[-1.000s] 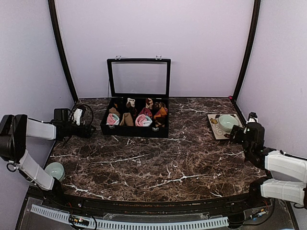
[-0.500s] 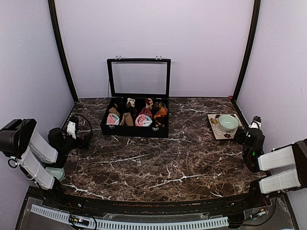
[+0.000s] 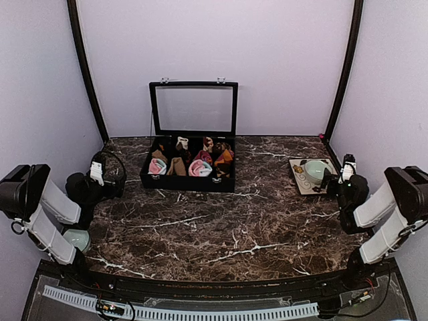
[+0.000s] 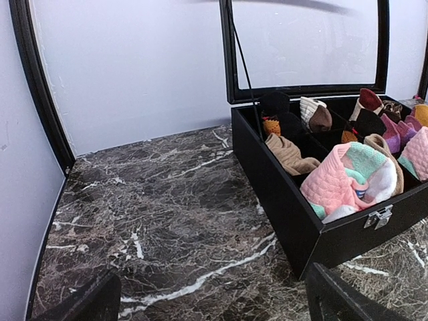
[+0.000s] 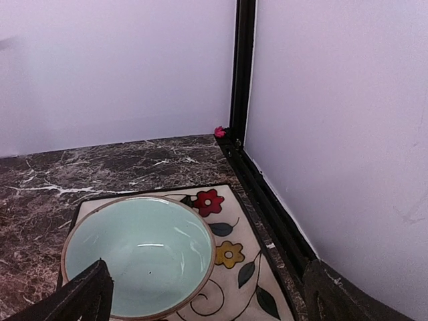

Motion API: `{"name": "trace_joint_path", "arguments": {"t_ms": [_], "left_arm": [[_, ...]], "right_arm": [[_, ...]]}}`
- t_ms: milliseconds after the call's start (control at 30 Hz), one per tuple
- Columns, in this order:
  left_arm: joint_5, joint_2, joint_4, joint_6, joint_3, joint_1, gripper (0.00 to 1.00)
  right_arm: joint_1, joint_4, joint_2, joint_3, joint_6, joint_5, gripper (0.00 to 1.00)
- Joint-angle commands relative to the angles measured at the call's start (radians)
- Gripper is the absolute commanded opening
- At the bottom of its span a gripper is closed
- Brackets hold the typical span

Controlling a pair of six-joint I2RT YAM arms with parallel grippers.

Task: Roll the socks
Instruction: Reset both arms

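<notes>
Top external view shows the socks [image 3: 190, 162] sitting as small bundles inside the compartments of a black box [image 3: 188, 181] with its glass lid standing up, at the back middle of the dark marble surface [image 3: 221, 231]. From this view no loose sock lies on the surface, so the socks already lie rolled and stored; whether the task put them there, I cannot tell. The box lies to the right of the left hand [image 3: 100, 175] and near it, while the right hand [image 3: 341, 175] is well apart from the box, at the far right side beside a pale green bowl [image 3: 315, 170] on a flowered mat [image 3: 299, 180]. So the left arm is clearly the nearer one. The box runs with its long axis left to right. In the left wrist view a pink and green bundle [image 4: 348, 180] fills the nearest compartment. Both hands are spread wide, the fingers far apart, and they hold and touch nothing.
</notes>
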Motion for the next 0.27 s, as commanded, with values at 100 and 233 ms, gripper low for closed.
{"name": "trace_joint_path", "arguments": {"t_ms": [100,233], "left_arm": [[-0.018,-0.005,0.022,-0.016,0.008,0.005,0.99],[-0.022,-0.007,0.026,-0.015,0.005,0.005,0.99]], "right_arm": [[-0.009,0.053,-0.001,0.022,0.000,-0.036,1.00],[-0.010,0.059,0.001,0.021,0.000,-0.038,1.00]]}}
